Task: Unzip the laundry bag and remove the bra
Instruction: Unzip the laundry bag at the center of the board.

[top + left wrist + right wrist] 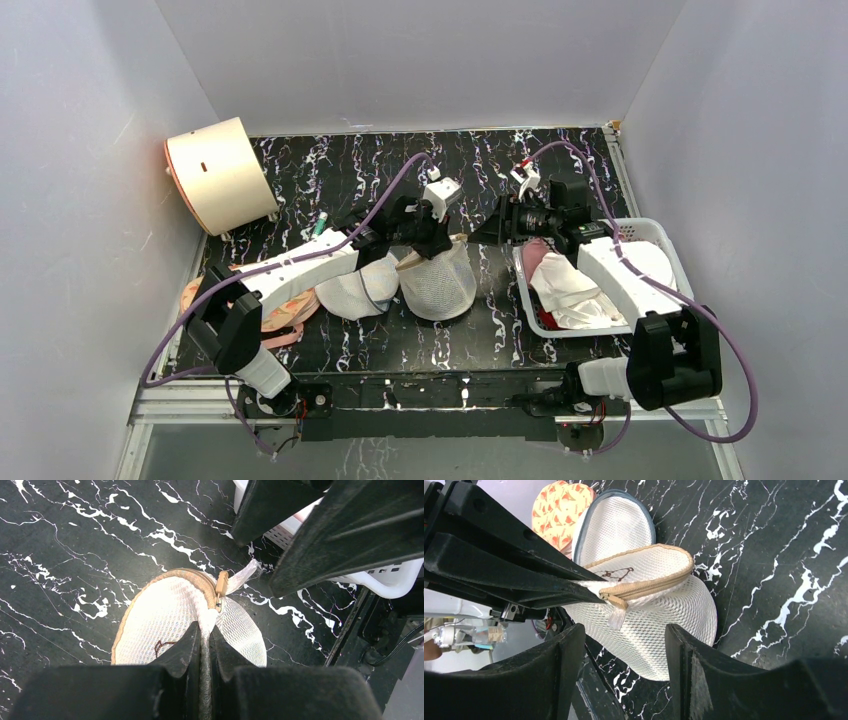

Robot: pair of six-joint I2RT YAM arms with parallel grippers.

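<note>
The laundry bag (440,288) hangs from the left gripper over the middle of the black marbled table (400,160), and what is inside cannot be made out through its mesh. Its tan zipper (649,584) looks closed along the part that shows. A white mesh bag (352,292) touches it on the left, partly under the left arm, and a peach bra (558,510) lies beyond. A white basket (668,250) stands to the right. The left gripper (204,630) reaches down with its jaws pressed together on the mesh near the zipper pull (221,583). The right gripper (624,630) faces the bag sideways, jaws spread, apart from it.
</note>
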